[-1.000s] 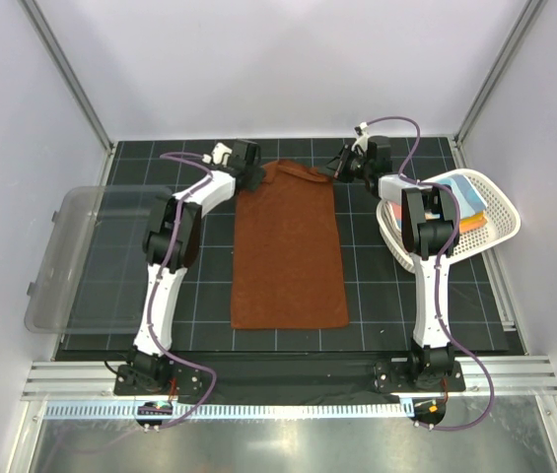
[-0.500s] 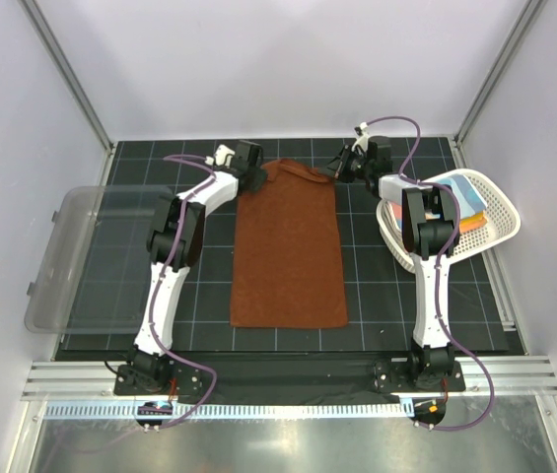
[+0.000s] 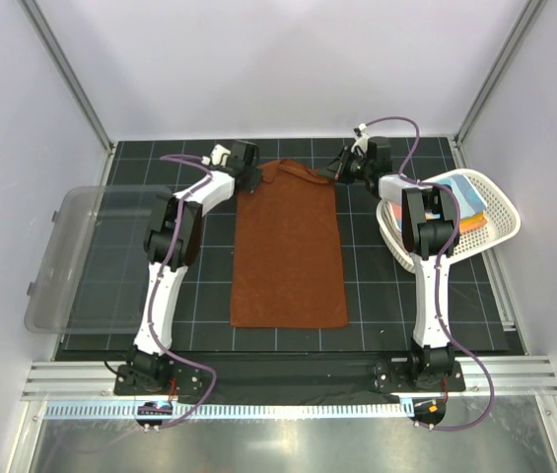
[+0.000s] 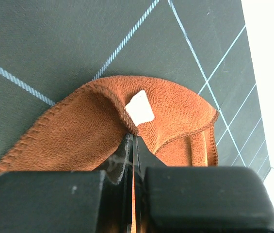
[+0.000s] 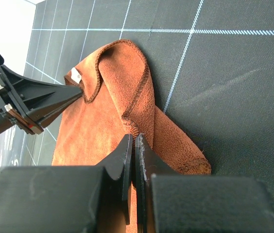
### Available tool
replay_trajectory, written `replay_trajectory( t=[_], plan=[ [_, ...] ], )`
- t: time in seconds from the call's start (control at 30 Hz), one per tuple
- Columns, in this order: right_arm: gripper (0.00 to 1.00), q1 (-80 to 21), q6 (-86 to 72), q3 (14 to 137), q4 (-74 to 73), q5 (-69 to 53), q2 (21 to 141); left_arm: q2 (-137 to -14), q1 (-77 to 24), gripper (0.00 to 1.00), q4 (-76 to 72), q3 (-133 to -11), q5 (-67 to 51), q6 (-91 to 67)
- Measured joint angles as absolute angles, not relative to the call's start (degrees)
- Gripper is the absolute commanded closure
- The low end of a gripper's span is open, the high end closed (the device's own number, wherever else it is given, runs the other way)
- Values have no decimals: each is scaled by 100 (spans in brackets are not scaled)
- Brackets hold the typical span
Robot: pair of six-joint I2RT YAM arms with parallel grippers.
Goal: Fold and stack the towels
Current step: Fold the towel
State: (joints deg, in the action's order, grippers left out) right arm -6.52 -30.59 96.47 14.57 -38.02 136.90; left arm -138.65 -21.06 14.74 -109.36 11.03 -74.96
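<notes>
Left wrist view: left hand (image 4: 133, 138) had just clamped the far-left corner of the brown towel (image 3: 288, 251). Right hand (image 5: 133, 141) already pinched the far-right corner. Towel lay flat mid-bench (image 3: 386, 296); fold looked ready.

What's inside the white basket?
A light blue towel lies on top, orange ones under it. The right arm hides part of the basket, and its bottom is covered.
</notes>
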Motion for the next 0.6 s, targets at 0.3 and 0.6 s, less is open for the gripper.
replay_trajectory(
  t=[0.3, 0.6],
  plan=[
    [99, -701, -2954, 9080, 1166, -3918, 12938, -13072, -1959, 100, 1417, -10197, 1085, -7089],
    [99, -1096, -2311, 7870, 489, -3824, 11303, -11727, -1678, 100, 1081, -8582, 683, -6611]
  ],
)
